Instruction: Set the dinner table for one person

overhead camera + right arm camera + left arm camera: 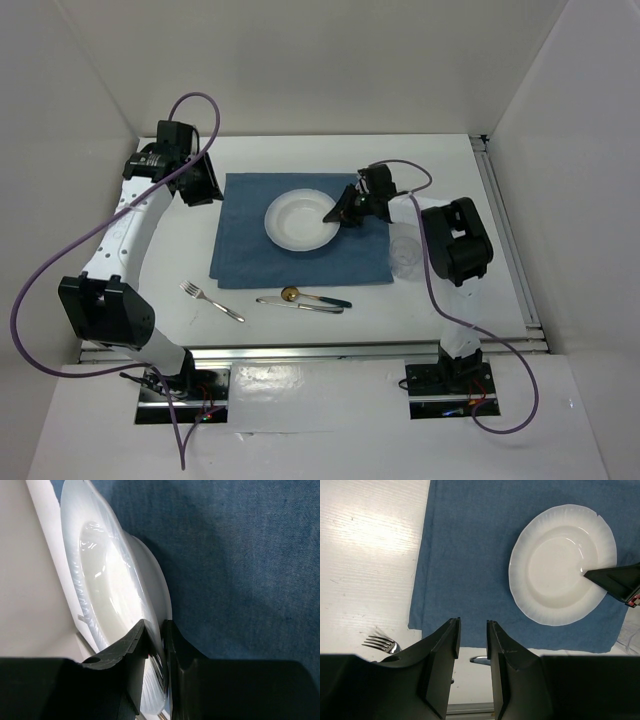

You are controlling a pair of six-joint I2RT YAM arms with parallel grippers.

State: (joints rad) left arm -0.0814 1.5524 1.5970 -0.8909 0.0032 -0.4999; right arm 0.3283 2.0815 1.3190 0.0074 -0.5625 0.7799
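The white table (440, 170) is stretching under both arms, with a metal rail running along its near edge, and a blue placemat (250, 240) is lying in the middle of it. A white plate (298, 220) is sitting on the placemat. The right end effector (340, 213) is clenching the plate's right rim; in the right wrist view its fingers (142, 637) are pinching the rim from both sides. Its own body is cutting off the lower part of the plate (105, 580) there, so I cannot tell whether the plate is resting flat. The left end effector (205, 185) is hovering at the placemat's far left corner, released and holding nothing, its jaws standing a narrow gap apart in the left wrist view (472, 640). A fork (211, 301) is lying on the bare table near the placemat's near left corner; only its tines (380, 642) are showing from the left wrist. A knife (300, 304) and a spoon (300, 294) are lying together just beside the placemat's near edge, too close to separate clearly. A clear cup (404, 252) is standing at the placemat's right edge, faint and partly hidden by the right arm.
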